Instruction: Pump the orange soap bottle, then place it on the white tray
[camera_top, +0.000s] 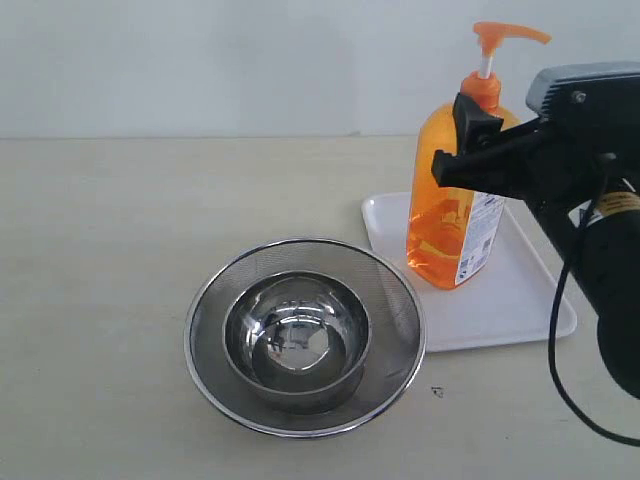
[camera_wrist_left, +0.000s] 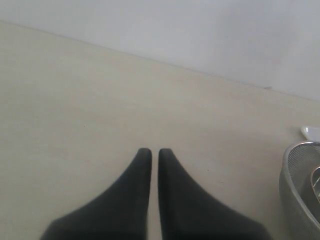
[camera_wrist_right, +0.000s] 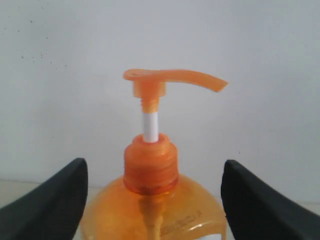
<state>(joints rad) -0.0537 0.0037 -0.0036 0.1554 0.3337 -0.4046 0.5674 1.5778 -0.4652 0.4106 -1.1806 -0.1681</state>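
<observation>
A: The right hand (camera_wrist_right: 154, 170): how is it shown?
B: It is shown spread wide, with one black finger to each side of the orange soap bottle (camera_top: 450, 220), level with the shoulder below the collar. In the right wrist view no finger is seen to touch the plastic.
A: Where is the bottle placed?
B: It is stood upright on the white tray (camera_top: 505, 300), close to the rim nearer the steel mesh strainer (camera_top: 395, 300). The pump head (camera_wrist_right: 170, 77) is raised, and the white stem (camera_wrist_right: 150, 126) is exposed beneath it.
A: What is shown of the left hand (camera_wrist_left: 151, 152)?
B: Its fingers are pressed almost together and nothing is held. It is hung over bare counter (camera_top: 120, 250), well apart from the bottle. A smaller steel bowl (camera_top: 297, 340) is nested inside the strainer.
A: Which step is judged to be in hand?
B: The reach to grasp is judged under way, since the bottle is borne by the tray and not by the hand. Grasping appears to be the step. Whether the pump was pressed cannot be told.
A: What is called for next?
B: A closing of the right hand on the bottle is called for. The fingers should be closed evenly, so that the tall bottle is not tipped.
</observation>
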